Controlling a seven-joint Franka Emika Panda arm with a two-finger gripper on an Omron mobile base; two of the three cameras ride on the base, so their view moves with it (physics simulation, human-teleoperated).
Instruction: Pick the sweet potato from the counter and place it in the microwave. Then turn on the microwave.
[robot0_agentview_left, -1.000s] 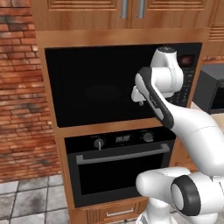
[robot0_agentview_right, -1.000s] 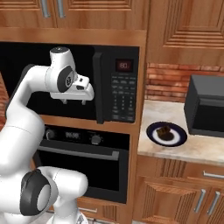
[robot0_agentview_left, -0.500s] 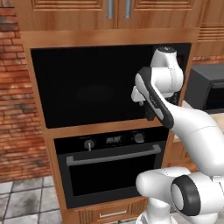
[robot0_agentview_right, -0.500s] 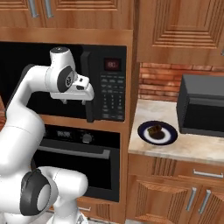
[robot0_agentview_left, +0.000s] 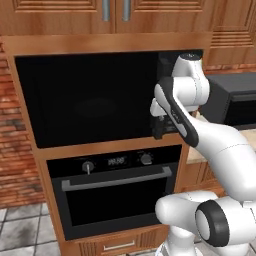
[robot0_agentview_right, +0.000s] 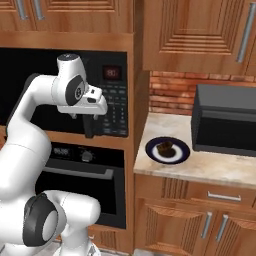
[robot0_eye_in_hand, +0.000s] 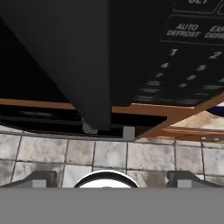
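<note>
- The gripper (robot0_agentview_right: 89, 131) hangs right in front of the microwave (robot0_agentview_left: 100, 95), at the seam where the dark door meets the keypad (robot0_agentview_right: 116, 107). Fingers point down, and it's got nothing in it.
- In the hand view the two finger tips (robot0_eye_in_hand: 41, 179) sit way out near the left and right sides, so the jaws are spread wide.
- The microwave door looks closed, and the red display (robot0_agentview_right: 112, 73) is lit above the keypad.
- The sweet potato (robot0_agentview_right: 164, 148) is over on the counter (robot0_agentview_right: 220, 168), lying on a round blue-rimmed plate (robot0_agentview_right: 167, 150) just right of the oven column.
- It's too small and dark a lump to tell which way its long axis runs or where the tapered ends point.
- A dark grey box appliance (robot0_agentview_right: 225, 120) stands on the counter right of the plate, close but not touching.
- A black oven (robot0_agentview_left: 115, 192) with knobs and a bar handle sits below the microwave.
</note>
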